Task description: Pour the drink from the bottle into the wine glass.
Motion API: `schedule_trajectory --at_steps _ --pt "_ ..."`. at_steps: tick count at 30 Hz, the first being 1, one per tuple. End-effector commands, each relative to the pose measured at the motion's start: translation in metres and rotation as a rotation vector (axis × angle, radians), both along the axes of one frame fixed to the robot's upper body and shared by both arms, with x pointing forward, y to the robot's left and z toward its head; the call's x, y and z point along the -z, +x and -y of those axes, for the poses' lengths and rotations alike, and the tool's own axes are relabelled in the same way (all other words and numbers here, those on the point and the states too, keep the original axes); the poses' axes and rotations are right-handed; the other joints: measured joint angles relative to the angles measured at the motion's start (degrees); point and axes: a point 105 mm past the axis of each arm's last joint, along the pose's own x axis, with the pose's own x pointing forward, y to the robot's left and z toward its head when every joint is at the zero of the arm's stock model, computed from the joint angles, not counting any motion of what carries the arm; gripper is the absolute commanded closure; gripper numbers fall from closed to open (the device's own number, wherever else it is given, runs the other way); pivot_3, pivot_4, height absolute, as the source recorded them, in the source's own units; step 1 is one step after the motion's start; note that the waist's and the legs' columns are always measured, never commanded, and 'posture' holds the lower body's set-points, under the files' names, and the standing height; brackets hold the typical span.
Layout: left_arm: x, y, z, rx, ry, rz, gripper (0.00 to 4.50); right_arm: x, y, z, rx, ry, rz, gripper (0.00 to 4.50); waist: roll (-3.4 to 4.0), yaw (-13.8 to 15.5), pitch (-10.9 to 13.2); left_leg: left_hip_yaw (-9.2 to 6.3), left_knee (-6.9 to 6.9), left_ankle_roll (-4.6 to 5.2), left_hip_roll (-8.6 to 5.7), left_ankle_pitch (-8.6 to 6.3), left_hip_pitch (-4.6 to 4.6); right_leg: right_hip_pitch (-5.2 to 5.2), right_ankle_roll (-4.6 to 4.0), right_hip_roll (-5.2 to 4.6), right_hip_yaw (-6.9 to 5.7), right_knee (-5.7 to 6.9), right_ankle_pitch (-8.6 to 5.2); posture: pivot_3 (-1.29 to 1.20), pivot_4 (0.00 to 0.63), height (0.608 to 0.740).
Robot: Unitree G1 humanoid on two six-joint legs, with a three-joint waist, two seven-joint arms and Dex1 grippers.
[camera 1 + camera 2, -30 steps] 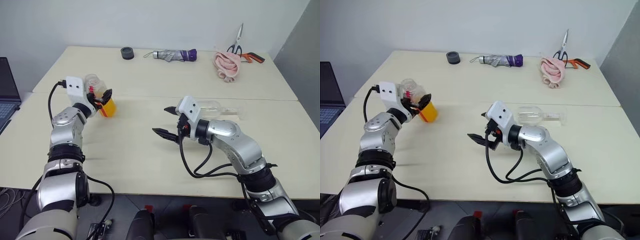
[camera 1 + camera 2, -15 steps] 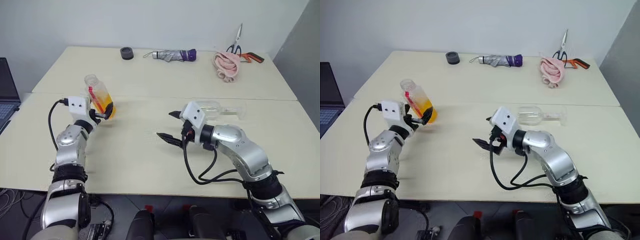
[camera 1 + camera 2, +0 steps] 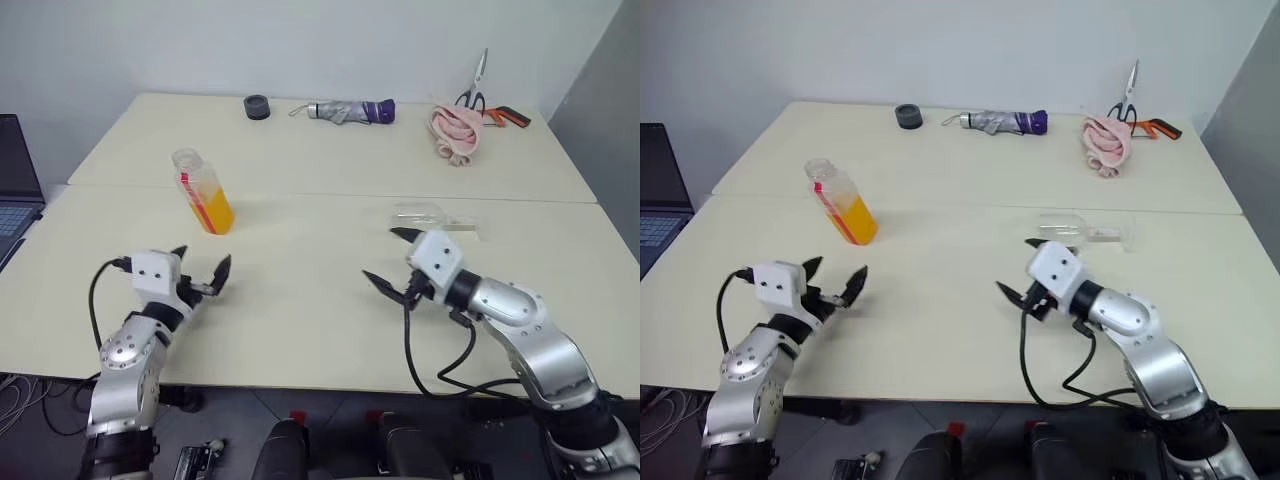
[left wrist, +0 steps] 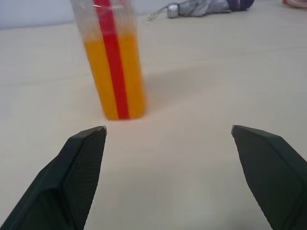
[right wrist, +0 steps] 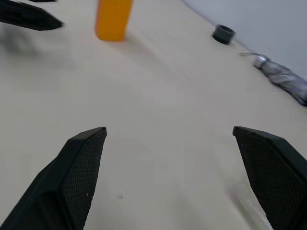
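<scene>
Standing near the desk's [image 3: 300,330] left edge, toward its far side, the bottle [image 3: 203,192] leans slightly, uncapped, the drink [image 3: 214,211] filling its lower half. My left claw [image 3: 201,271] hovers by the near left edge, fingers spread wide, empty, pointed at the bottle. My right claw [image 3: 393,261] hovers right of centre toward the near edge, fingers spread wide, empty. Just beyond it, the wine glass [image 3: 432,215] lies on its side, foot toward the right edge, empty.
</scene>
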Motion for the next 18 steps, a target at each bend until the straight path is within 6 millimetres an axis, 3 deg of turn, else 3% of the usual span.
schedule_trajectory --at_steps 1,4,7,9,18 --pt "-0.024 0.000 0.038 0.224 0.036 0.036 0.03 -0.011 0.012 0.030 0.144 -0.155 0.162 0.00 0.00 0.0 0.0 0.01 0.00 0.00 0.00 0.00 0.02 0.00 0.02 0.03 0.01 -0.01 0.00 0.00 0.150 0.740" --pt "-0.031 -0.001 0.060 0.439 0.066 -0.008 0.03 -0.006 0.030 0.046 0.237 -0.282 0.206 0.00 -0.01 -0.3 0.0 0.09 0.00 -0.04 0.06 0.04 0.10 0.01 0.25 0.16 0.06 0.00 -0.13 0.00 0.150 0.740" --pt "-0.035 -0.001 0.070 0.574 0.094 -0.041 0.03 -0.002 0.044 0.053 0.274 -0.377 0.239 0.00 0.01 -0.8 0.0 0.16 -0.04 -0.05 0.13 0.05 0.16 -0.02 0.22 0.26 0.17 0.04 -0.13 0.00 0.150 0.740" --pt "-0.038 0.000 0.078 0.666 0.128 -0.057 0.03 0.002 0.058 0.059 0.299 -0.529 0.311 0.00 0.01 -1.1 0.0 0.19 -0.08 -0.05 0.18 0.05 0.18 -0.02 -0.01 0.30 0.20 0.04 -0.01 0.00 0.150 0.740" --pt "-0.045 0.004 0.105 0.816 0.200 -0.035 0.03 0.022 0.096 0.070 0.304 -0.901 0.492 0.00 0.01 -0.9 0.0 0.22 -0.07 -0.04 0.08 0.05 0.01 -0.11 -0.04 0.21 0.20 -0.02 0.00 0.00 0.150 0.740"
